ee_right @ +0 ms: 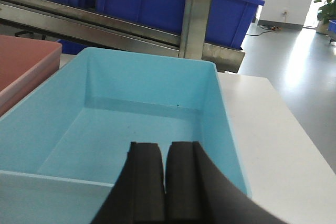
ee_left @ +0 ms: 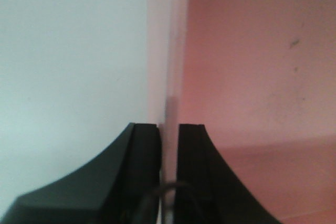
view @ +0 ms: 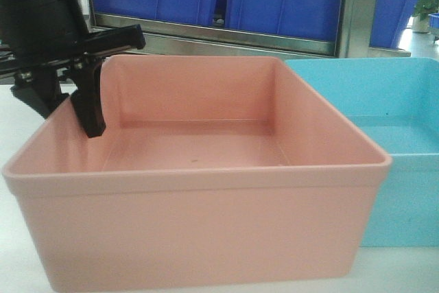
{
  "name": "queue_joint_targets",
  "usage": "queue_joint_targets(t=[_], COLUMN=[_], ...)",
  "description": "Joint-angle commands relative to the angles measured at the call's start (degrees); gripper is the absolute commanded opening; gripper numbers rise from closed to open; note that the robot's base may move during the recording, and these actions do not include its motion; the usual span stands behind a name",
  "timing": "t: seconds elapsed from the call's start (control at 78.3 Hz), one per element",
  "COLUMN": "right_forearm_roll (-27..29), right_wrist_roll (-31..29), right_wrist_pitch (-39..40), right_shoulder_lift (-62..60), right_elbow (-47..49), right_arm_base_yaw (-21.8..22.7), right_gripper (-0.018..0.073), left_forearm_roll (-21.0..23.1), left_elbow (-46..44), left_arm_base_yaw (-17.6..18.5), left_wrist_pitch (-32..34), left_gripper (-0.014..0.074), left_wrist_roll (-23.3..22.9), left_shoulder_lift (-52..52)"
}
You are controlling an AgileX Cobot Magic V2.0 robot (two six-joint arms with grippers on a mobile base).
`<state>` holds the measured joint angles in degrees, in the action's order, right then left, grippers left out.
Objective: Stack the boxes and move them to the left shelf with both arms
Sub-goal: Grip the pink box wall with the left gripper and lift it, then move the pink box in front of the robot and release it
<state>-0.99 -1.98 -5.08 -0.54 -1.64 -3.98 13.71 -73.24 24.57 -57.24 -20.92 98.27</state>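
Pink box [view: 206, 190] wall in left gripper [ee_left: 169, 129], right gripper [ee_right: 164, 150] only in wrist view

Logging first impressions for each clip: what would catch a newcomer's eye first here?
The pink tub fills the front view, the left gripper straddling its left wall, one finger inside. The light blue tub sits just beside it on the right, with the right gripper shut above that tub's near rim. Dark blue bins line the steel rack behind.

White tabletop [ee_right: 273, 124], pink tub [view: 199, 197], blue tub [view: 405, 190] alongside
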Motion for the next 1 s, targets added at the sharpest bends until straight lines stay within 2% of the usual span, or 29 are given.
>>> queue_joint_targets(t=[0.0, 0.23, 0.906, 0.983], right_forearm_roll=[-0.12, -0.12, -0.12, -0.12], right_wrist_roll=[-0.37, -0.37, -0.37, -0.37], right_wrist_pitch=[5.08, 5.08, 5.08, 5.08], right_shoulder_lift=[-1.16, -1.16, -1.16, -1.16], right_elbow=[1.28, 1.28, 1.28, 1.28], right_arm_base_yaw=[0.26, 0.26, 0.26, 0.26], right_gripper=[0.0049, 0.0049, 0.0049, 0.0049], left_forearm_roll=[3.01, 2.78, 1.25, 1.25], left_elbow=[0.50, 5.33, 6.58, 6.58], left_arm_base_yaw=[1.87, 4.80, 4.80, 4.80], left_wrist_pitch=[3.47, 5.04, 6.66, 6.66], left_gripper=[-0.0001, -0.0001, 0.0002, 0.0034], left_wrist_roll=[-1.11, -1.14, -0.37, -0.39], left_shoulder_lift=[-4.76, -6.94, -6.98, -6.98])
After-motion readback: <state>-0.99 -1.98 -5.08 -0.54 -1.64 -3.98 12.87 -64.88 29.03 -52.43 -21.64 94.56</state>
